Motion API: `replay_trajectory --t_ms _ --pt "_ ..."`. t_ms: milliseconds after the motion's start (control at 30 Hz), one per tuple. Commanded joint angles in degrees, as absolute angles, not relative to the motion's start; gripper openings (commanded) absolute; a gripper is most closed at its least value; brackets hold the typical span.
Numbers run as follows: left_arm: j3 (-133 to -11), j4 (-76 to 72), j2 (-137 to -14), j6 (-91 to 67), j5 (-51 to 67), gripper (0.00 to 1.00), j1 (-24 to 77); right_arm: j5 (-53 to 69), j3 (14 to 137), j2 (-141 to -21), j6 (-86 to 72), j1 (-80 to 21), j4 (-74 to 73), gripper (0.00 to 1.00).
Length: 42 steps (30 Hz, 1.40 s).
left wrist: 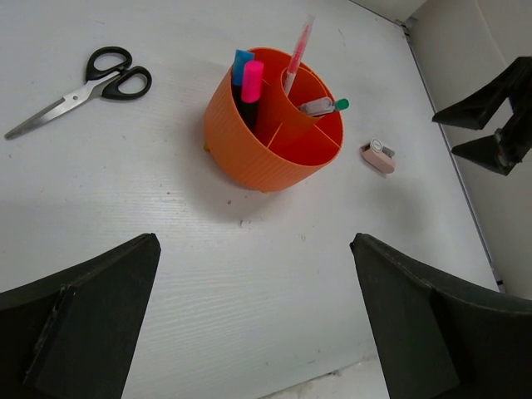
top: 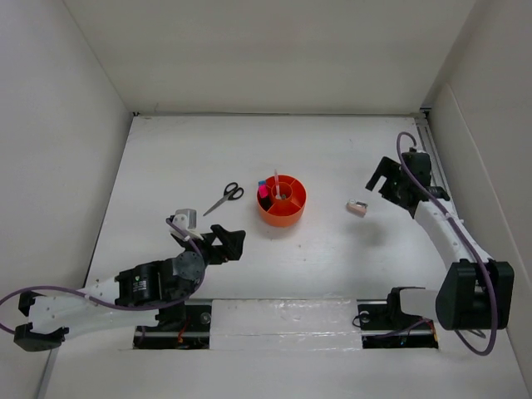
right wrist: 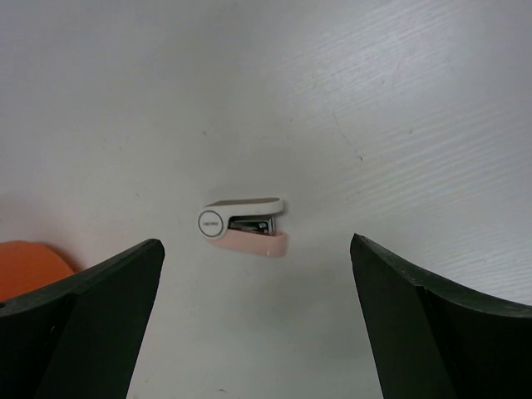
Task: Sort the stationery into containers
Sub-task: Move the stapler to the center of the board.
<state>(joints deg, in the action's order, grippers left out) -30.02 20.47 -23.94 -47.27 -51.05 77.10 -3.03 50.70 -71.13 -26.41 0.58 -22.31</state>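
Two items lie outside the orange organizer (left wrist: 258, 158): the black-handled scissors (left wrist: 79, 87) flat on the table to its left, and a small pink-and-white piece (right wrist: 243, 227), a sharpener or mini stapler by its look, on the table to its right, well apart from the tub. Your right gripper (top: 381, 176) hangs near that piece, fingers spread wide and empty, with the piece centred between them in the wrist view. Your left gripper (left wrist: 253, 241) is likewise wide and holds nothing, on the near side of the organizer. Judge the pink piece light, rigid and smooth-shelled; it will likely skid on the white tabletop if one finger arrives first. It lies on its side, so close across the white top and pink underside, mid-length, not end to end. The scissors are thin, stiff and lie low; the handle loops or the pivot offer more to pinch than the blades. Neither looks fragile.
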Motion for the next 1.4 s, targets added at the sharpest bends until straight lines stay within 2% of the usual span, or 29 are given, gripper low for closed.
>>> replay_trajectory --t_ms 0,133,300,433,567,1133,1267,1367 --pt "-31.8 20.7 -23.4 -49.4 -52.3 1.0 76.9 -3.3 49.2 -72.2 -25.4 -2.0 -21.5 1.0" --pt "-31.3 19.6 -23.4 -48.9 -51.7 1.0 76.9 -0.3 47.5 -72.8 -21.5 -4.8 -19.0 1.0" --pt "-31.3 18.3 -23.9 -47.8 -50.0 1.0 76.9 6.0 49.3 -80.0 -17.8 -5.4 -18.4 0.99" --pt "-31.3 18.3 -24.5 -47.2 -49.5 1.0 76.9 -1.3 51.7 -84.4 -17.7 -7.4 -20.6 0.99" --pt "-31.3 18.3 -25.0 -47.2 -49.5 1.0 76.9 -2.9 52.2 -86.2 -17.7 -8.0 -20.7 0.99" --pt "-31.3 17.8 -24.0 -46.7 -49.5 1.0 76.9 -1.0 57.2 -94.0 -16.3 -12.8 -21.6 0.94" --pt "-31.3 17.8 -24.0 -46.7 -49.5 1.0 76.9 -3.1 58.4 -94.6 -18.8 -16.0 -23.1 0.99" --pt "-31.3 17.8 -24.0 -46.7 -49.5 1.0 76.9 0.1 58.4 -93.0 -19.3 -16.0 -22.4 0.99"
